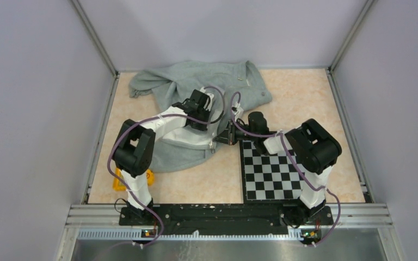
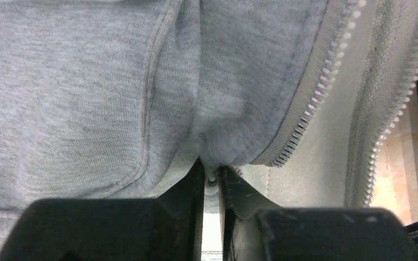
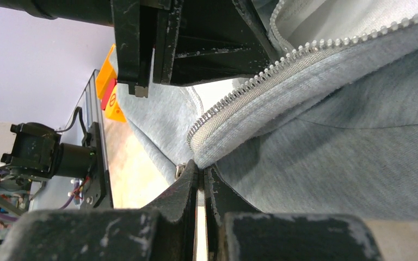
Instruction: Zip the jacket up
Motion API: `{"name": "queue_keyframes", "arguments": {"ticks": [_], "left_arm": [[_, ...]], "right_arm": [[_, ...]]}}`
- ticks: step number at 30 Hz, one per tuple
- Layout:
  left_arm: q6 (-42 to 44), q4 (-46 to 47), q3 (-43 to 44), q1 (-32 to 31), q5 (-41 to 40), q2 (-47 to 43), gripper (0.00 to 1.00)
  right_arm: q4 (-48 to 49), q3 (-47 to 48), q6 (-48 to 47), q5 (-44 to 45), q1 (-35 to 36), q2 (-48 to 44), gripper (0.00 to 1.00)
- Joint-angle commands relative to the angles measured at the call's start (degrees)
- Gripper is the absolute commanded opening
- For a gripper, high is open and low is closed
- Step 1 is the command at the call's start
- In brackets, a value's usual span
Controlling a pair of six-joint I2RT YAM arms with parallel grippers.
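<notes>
So the left tool (image 2: 211, 169) is closing on a fold of the jacket (image 1: 207, 81) just beside the zipper (image 2: 305, 114). The right tool (image 3: 200, 173) is pinched on the jacket edge where the teeth end. The jacket lies on the bench (image 1: 305, 92), its long axis running roughly 1 to 7 o'clock from above. It's grey-green and crumpled, zipper rows apart, pale lining showing. The arms cover its middle, so I can't tell collar from hem.
</notes>
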Motion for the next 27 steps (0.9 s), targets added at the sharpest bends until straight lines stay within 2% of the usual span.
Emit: {"name": "queue_keyframes", "arguments": {"ticks": [1, 5, 7, 13, 21, 27], "left_arm": [[1.33, 5.9, -2.37, -0.01, 2.25, -5.64, 0.13], [2.62, 7.99, -5.29, 0.21, 3.7, -9.61, 0.04], [3.68, 8.91, -6.62, 0.9, 7.19, -11.54, 0.0], [8.43, 14.5, -14.11, 3.46, 22.52, -18.97, 0.0], [8.55, 18.57, -20.68, 5.98, 35.51, -24.47, 0.0], [6.07, 27.73, -27.99, 6.74, 36.92, -32.96, 0.0]], "right_arm": [[3.45, 1.76, -0.36, -0.88, 0.58, -0.1, 0.0], [3.55, 1.66, -0.36, -0.88, 0.6, -0.19, 0.0], [3.75, 1.65, -0.35, -0.96, 0.53, -0.19, 0.0], [5.92, 0.85, 0.43, -1.96, 0.5, -0.83, 0.0], [24.83, -3.93, 8.3, -5.99, 0.34, -0.37, 0.0], [35.49, -7.01, 9.04, -6.22, 0.16, -0.43, 0.0]]}}
